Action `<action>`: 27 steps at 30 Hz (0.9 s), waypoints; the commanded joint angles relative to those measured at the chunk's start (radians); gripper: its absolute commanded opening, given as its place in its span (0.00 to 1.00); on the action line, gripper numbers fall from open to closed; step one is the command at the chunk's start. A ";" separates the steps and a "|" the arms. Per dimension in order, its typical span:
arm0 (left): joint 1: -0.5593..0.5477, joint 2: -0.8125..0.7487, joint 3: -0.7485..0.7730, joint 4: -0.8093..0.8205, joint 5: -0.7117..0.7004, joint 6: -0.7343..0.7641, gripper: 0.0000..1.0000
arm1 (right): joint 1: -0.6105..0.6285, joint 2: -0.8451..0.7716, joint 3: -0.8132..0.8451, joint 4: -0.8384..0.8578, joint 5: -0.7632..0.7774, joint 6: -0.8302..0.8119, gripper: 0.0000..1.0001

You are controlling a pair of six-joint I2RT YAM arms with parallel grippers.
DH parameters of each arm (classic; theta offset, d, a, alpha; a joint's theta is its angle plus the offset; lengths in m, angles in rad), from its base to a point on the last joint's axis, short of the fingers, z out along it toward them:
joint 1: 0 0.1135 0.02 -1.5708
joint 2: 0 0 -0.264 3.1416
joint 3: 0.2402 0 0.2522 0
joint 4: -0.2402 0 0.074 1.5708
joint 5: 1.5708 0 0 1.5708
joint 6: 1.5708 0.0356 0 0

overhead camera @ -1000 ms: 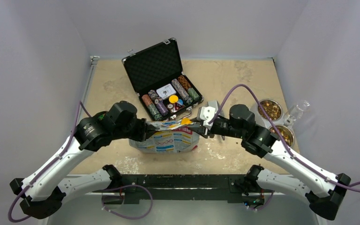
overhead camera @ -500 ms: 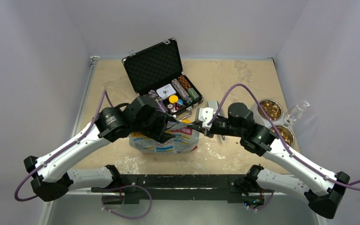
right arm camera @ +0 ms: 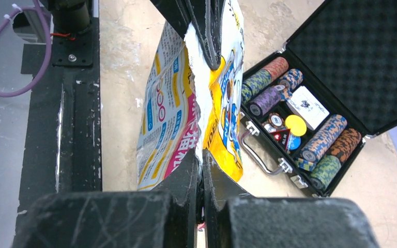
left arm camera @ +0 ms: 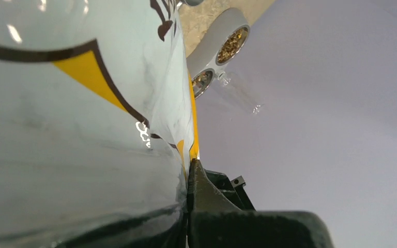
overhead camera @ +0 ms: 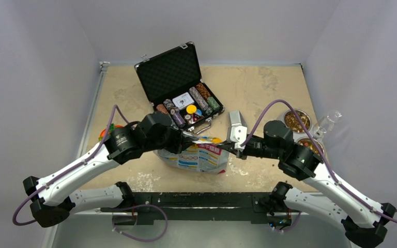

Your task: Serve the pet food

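The crinkly white, blue, yellow and pink printed bag (overhead camera: 199, 156) stands on the table between my two arms. My left gripper (overhead camera: 188, 139) is shut on the left part of its top edge, seen close in the left wrist view (left arm camera: 191, 166), where the bag (left arm camera: 72, 129) fills the left half. My right gripper (overhead camera: 227, 147) is shut on the right part of that edge (right arm camera: 201, 157), with the torn bag (right arm camera: 168, 111) stretched toward the left gripper's fingers (right arm camera: 209, 31). Brown kibble (overhead camera: 295, 120) lies in two steel bowls at the right, and also shows in the left wrist view (left arm camera: 231, 44).
An open black case (overhead camera: 178, 72) of striped poker chips (right arm camera: 320, 139) stands just behind the bag. A second bowl (overhead camera: 312, 148) and a clear glass item (overhead camera: 330, 120) sit near the right wall. An orange and green object (overhead camera: 106, 133) lies at the left. The black base rail (overhead camera: 196, 201) runs along the near edge.
Both grippers have carried the bag to the right, toward the bowls. The left arm reached further right and the right arm drew back right. The orange-green object is now uncovered.
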 commanded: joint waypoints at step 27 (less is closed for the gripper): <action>0.150 -0.218 -0.058 -0.188 -0.208 -0.112 0.56 | 0.171 0.146 0.227 -0.165 0.251 -0.130 0.59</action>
